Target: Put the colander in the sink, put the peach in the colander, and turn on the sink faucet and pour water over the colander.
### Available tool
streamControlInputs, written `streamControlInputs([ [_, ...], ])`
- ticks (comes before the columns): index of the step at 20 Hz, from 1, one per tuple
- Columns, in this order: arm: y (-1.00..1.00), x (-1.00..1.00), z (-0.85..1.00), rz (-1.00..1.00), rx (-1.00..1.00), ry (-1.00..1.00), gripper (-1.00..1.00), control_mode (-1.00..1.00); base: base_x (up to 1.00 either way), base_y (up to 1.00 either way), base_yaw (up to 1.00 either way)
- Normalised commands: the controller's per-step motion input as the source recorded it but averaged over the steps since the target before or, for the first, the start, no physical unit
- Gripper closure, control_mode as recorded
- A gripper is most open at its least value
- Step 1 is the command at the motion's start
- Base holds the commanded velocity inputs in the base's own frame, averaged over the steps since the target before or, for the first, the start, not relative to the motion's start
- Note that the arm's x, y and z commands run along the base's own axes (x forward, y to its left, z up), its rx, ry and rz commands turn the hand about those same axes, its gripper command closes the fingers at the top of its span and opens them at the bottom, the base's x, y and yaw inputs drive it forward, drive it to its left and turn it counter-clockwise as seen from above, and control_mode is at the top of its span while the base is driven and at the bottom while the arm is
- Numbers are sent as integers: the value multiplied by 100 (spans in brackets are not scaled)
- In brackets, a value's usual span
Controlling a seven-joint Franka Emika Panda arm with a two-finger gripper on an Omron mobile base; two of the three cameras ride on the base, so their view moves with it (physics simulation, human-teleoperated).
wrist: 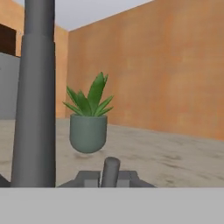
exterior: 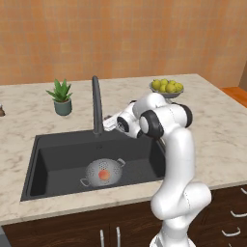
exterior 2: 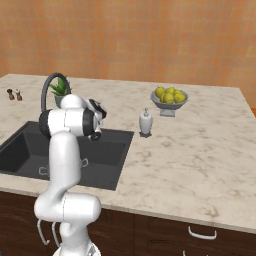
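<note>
Counting: one peach (exterior: 102, 175) | one colander (exterior: 103, 172) | one sink (exterior: 58, 159)

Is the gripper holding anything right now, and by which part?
The gripper is shut on the small side lever of the tall dark grey gooseneck faucet, down at the spout's base.

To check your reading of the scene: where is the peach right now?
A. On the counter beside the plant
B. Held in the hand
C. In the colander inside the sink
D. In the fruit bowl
C: the peach lies in the colander, which stands on the floor of the sink.
</note>
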Motion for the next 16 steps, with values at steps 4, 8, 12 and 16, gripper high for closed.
streamControlInputs([
  [4,-80,-9,-2,-10,0,1,100,-100,0,0,0],
  [8,-71,-15,0,-10,0,0,100,-100,0,0,0],
  [12,-70,-10,0,-10,0,1,100,-100,0,0,0],
  [16,-72,-7,0,-10,0,7,100,-100,0,0,0],
])
